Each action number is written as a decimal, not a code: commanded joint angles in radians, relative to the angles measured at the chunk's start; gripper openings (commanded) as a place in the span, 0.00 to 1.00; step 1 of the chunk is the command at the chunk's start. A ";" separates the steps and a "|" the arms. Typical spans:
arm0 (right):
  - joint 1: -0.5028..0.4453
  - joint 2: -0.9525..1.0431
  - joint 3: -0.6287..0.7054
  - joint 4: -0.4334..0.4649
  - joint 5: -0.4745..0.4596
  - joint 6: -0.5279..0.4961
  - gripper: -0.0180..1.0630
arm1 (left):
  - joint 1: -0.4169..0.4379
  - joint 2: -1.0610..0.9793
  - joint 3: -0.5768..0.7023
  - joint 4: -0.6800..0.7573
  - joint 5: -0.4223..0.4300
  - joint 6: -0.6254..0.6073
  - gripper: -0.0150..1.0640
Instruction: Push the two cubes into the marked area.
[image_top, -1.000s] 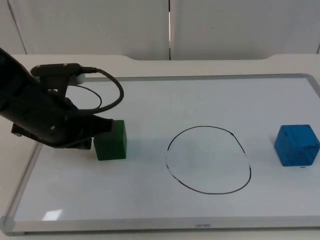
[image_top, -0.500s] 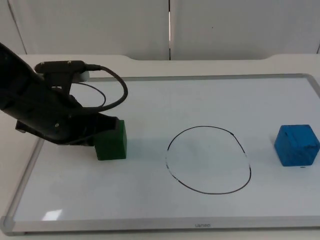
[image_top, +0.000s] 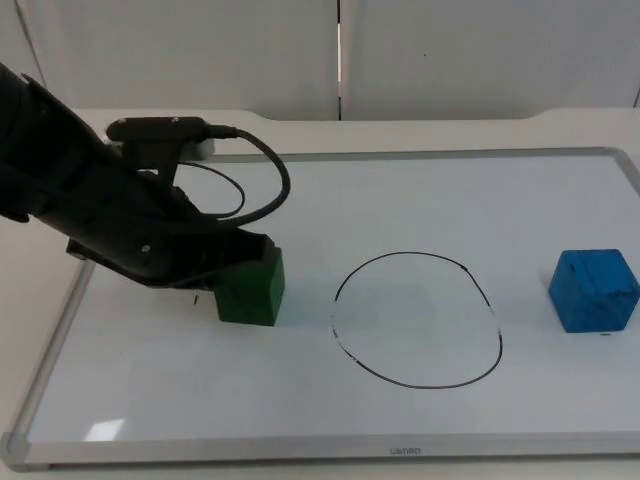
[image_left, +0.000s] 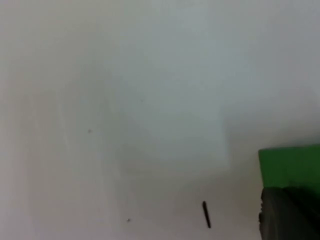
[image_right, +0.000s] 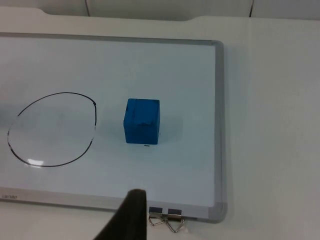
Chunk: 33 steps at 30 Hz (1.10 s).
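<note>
A: While the left gripper (image_top: 240, 262) is pressing against the green cube (image_top: 252, 288) left of centre in the top view, how should the shove be going?

B: It should be pushing low and square through the cube's middle, heading right toward the marked circle (image_top: 417, 319) at centre, so the cube is sliding rather than twisting off. The cube is sitting just outside the circle's left edge on the whiteboard (image_top: 420, 200), and the blue cube (image_top: 594, 289) is waiting at the far right, well apart from the ring.

A: And the arm's pose?

B: The left arm is reaching in from the upper left, slanting down low over the board. I cannot tell whether its fingers are spread or closed. The right gripper (image_right: 131, 210) is waiting off the board's edge; its finger state is likewise unclear.
</note>
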 joint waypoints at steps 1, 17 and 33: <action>-0.005 -0.004 0.006 0.003 -0.005 -0.003 0.99 | -0.012 0.003 -0.004 -0.003 -0.010 0.001 0.01; -0.005 -0.004 0.006 0.003 -0.005 -0.003 0.99 | -0.011 0.003 -0.004 -0.010 0.055 -0.003 0.01; -0.005 -0.004 0.006 0.003 -0.005 -0.003 0.99 | -0.017 0.003 -0.004 -0.025 0.123 -0.023 0.01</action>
